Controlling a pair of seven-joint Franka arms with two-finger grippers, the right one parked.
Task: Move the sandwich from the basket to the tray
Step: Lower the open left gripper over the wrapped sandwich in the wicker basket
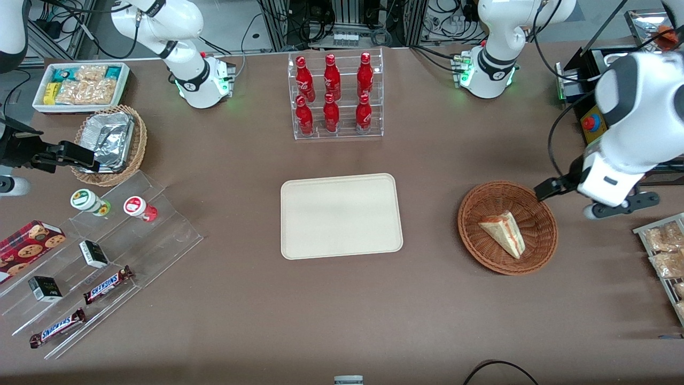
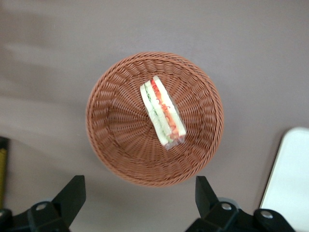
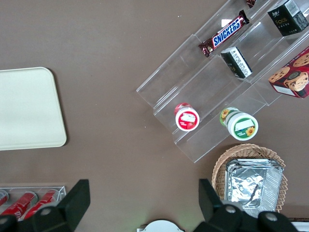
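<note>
1. Sandwich [image 1: 504,233] lies on its side in the basket [image 1: 483,251], which sits on the table directly under your claw [image 2: 140,198]. It is a triangular wedge; in the front view its long axis runs diagonally, the broad end toward the tray [image 1: 341,215] and the narrow end nearer the front camera. The wrist view shows the cut edge facing up, with green and red filling layers between white bread.
2. Your claw hangs well above the basket rim, clear of the sandwich, and touches nothing. Its two black fingers [image 2: 71,195] stand wide apart, holding nothing.
3. Basket: round, reddish-brown wicker. The sandwich is its only content.
4. Tray: cream, rectangular, lying flat, well apart from the claw toward the parked arm's end of the table. Nothing rests on it.
5. Clear acrylic rack [image 1: 336,96]: six red bottles [image 1: 331,112] in two rows of three, farther from the front camera than the tray. Their lettering cannot be read.
6. At the parked arm's end, far from the claw: a tan wicker basket [image 1: 136,147] holding foil trays [image 1: 109,139], and a white bin [image 1: 80,85] of snack packets.
7. Stepped clear stand [image 1: 107,267]: two bars [image 1: 107,284] readable as "SNICKERS", two small dark boxes, two round-lidded cups, and a red cookie box [image 1: 29,240].
</note>
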